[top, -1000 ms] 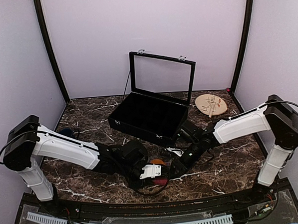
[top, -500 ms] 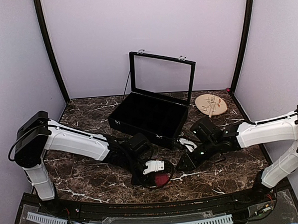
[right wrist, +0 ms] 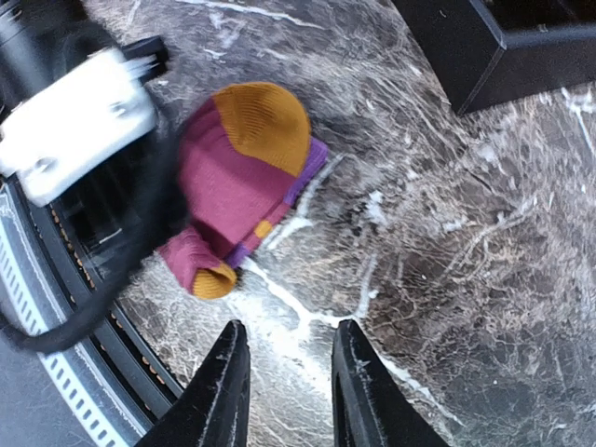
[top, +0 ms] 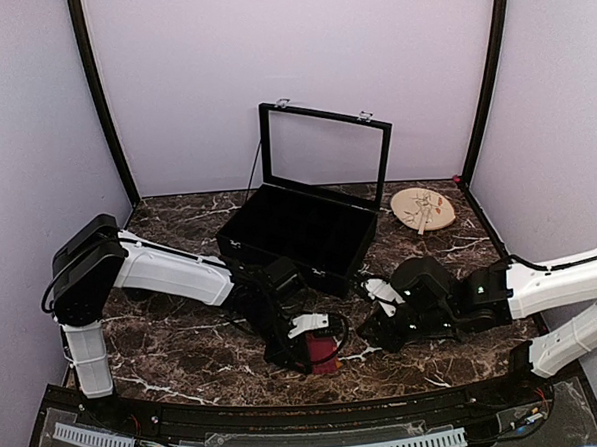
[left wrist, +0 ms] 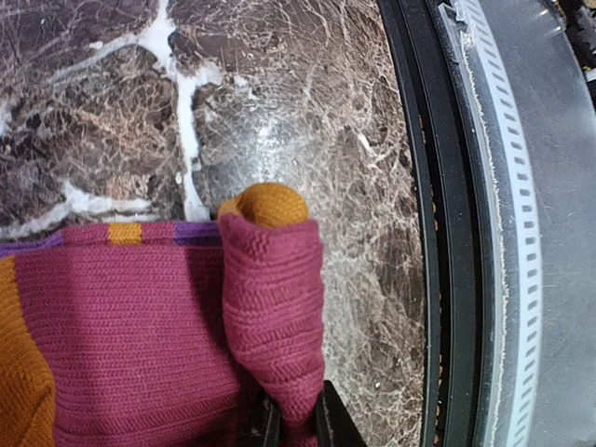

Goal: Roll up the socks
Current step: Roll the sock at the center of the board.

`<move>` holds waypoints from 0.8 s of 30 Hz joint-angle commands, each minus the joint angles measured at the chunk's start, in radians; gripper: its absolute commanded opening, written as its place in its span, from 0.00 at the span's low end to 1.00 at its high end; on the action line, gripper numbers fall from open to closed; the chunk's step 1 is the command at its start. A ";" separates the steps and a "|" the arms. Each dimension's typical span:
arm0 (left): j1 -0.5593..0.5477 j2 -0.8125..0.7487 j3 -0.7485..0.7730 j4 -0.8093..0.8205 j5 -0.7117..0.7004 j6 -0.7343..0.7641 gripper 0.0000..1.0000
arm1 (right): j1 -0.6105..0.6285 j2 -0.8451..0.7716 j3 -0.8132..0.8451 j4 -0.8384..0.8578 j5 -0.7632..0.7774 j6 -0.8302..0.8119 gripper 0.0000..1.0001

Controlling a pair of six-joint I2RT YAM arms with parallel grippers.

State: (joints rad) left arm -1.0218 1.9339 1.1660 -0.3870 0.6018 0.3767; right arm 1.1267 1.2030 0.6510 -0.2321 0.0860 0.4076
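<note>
Arms: 2, namely left arm [top: 171, 275] and right arm [top: 562, 285].
End effectors: 2, namely left end effector [left wrist: 296, 424] and right end effector [right wrist: 289, 335]; 2 fingers [right wrist: 223, 391] each.
Socks in view: 1, a striped sock [right wrist: 247, 177] in 3 colours (red, orange, purple).
Black case [top: 299, 228]: 1, with 1 raised lid [top: 325, 152] and 2 metal clasps [top: 283, 102] on the lid's top edge.
Round wooden disc [top: 423, 209]: 1; bits on it too small to count.
Bench [top: 185, 360]: 1, dark marble.
Black corner posts [top: 96, 94] behind: 2.
</note>
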 commanded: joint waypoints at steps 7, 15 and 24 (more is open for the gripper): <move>0.073 0.069 0.063 -0.134 0.201 -0.016 0.13 | 0.197 0.033 0.028 0.008 0.265 -0.098 0.29; 0.098 0.121 0.100 -0.194 0.262 -0.001 0.13 | 0.308 0.155 0.107 -0.010 0.338 -0.197 0.29; 0.103 0.157 0.129 -0.237 0.298 0.009 0.13 | 0.361 0.319 0.214 -0.025 0.324 -0.331 0.33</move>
State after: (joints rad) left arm -0.9218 2.0769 1.2808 -0.5613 0.8742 0.3653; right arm 1.4734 1.4712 0.8146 -0.2508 0.3988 0.1535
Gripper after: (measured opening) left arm 0.130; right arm 0.315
